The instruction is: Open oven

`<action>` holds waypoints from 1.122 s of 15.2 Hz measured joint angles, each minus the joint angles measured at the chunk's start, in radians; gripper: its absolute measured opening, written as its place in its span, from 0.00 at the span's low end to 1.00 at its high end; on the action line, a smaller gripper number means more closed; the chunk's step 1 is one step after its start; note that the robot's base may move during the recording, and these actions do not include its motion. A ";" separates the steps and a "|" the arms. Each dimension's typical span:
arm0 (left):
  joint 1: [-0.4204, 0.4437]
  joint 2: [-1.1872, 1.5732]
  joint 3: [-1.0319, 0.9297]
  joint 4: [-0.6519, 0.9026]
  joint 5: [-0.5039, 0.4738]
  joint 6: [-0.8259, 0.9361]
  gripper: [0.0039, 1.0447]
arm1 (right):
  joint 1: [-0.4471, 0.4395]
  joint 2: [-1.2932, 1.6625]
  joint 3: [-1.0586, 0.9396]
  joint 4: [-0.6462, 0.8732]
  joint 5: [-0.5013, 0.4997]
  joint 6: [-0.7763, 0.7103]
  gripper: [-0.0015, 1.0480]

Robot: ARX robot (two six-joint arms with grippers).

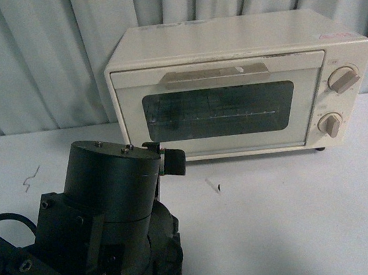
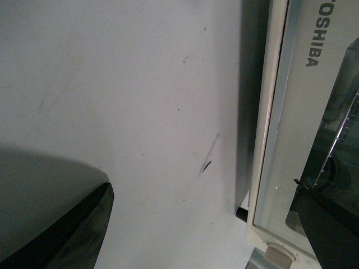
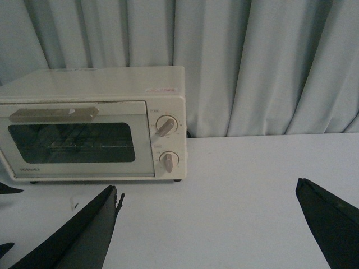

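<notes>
the left hand (image 2: 202,188) is wide open and holds nothing. its two dark fingers (image 2: 67,230) are far apart. one finger is over the bare white surface (image 2: 112,84). the other finger is right in front of the low left corner of the oven (image 2: 314,28), by the glass of its door. i cannot tell if it touches. a small dark mark (image 2: 206,166) is on the surface between the two fingers. from the front, the big black left arm (image 1: 112,181) reaches up from the near edge of the surface toward that same corner of the oven.

the right hand (image 3: 207,188) is wide open too and holds nothing. its fingers (image 3: 84,235) hang over the surface, well apart from the oven.

the oven stands near the back edge of the surface, just in front of the pale curtain (image 1: 37,55). it is a cream-white box. its door (image 1: 221,109) is shut and stands straight up. the flat bar handle (image 1: 215,74) runs along the top of the door. a wire rack (image 1: 225,115) shows behind the dark glass. two round knobs (image 1: 343,80) sit one over the other on the right side of the oven's front. the word toshiba is on the low left part of the door.
</notes>
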 joint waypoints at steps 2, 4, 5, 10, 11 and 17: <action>0.000 0.000 0.000 0.000 0.000 0.000 0.94 | 0.000 0.000 0.000 0.000 0.000 0.000 0.94; 0.000 0.000 0.000 0.000 0.000 0.000 0.94 | 0.000 0.000 0.000 0.000 0.000 0.000 0.94; 0.000 0.000 0.000 -0.001 0.000 0.000 0.94 | 0.055 0.061 0.055 -0.176 0.136 0.072 0.94; -0.003 0.000 0.000 -0.002 0.001 0.000 0.94 | -0.086 0.626 0.148 0.116 0.390 0.232 0.71; -0.003 0.000 0.000 -0.002 0.001 0.000 0.94 | -0.080 0.742 0.169 0.221 0.389 0.182 0.62; -0.003 0.000 0.000 -0.001 0.001 0.000 0.94 | 0.281 1.435 0.556 0.583 0.421 0.056 0.02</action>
